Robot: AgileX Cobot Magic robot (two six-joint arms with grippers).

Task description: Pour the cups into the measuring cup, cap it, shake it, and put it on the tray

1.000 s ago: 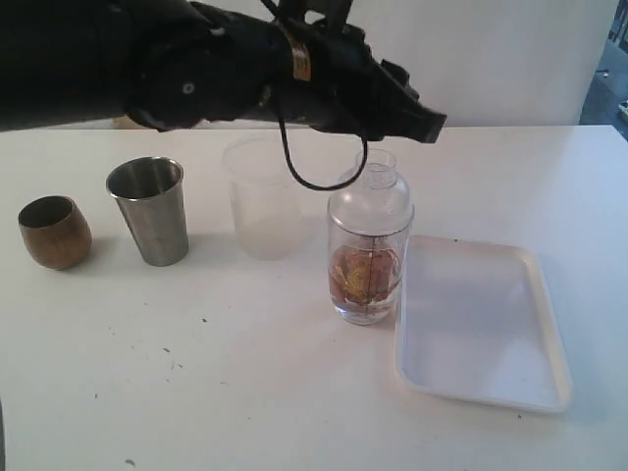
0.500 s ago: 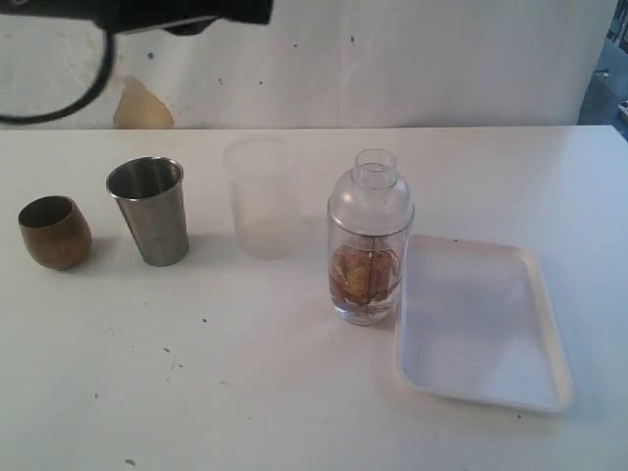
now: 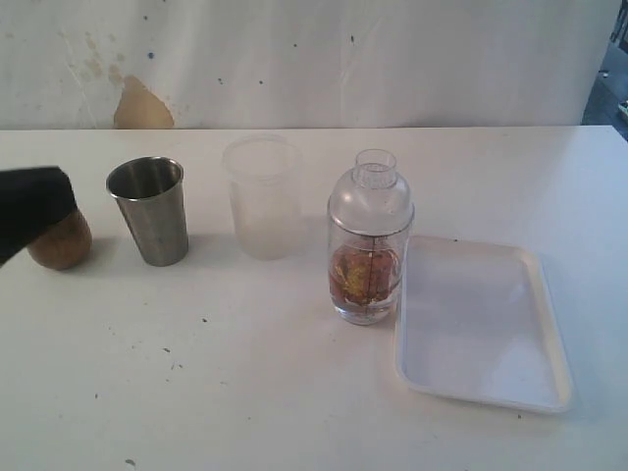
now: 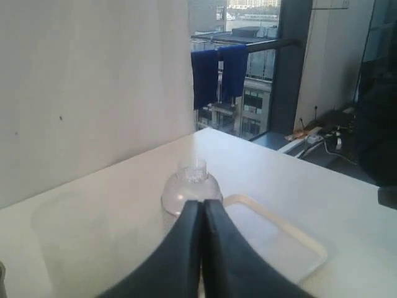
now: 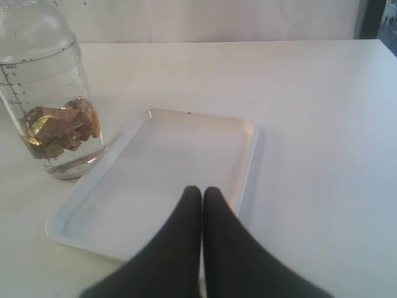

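Already capped, the measuring cup (image 3: 371, 235) holds brown and gold pieces (image 3: 365, 275)

Closed gripper (image 4: 201, 205), capped measuring cup (image 4: 186, 190), tray (image 4: 273, 236) beside

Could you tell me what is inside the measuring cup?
Crumpled brown and gold pieces lie at the bottom of the measuring cup, under its clear domed cap. Those behind are hidden.

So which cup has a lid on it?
The tall clear measuring cup beside the white tray has a domed cap. The steel tumbler and frosted cup are open; the wooden cup is partly hidden.
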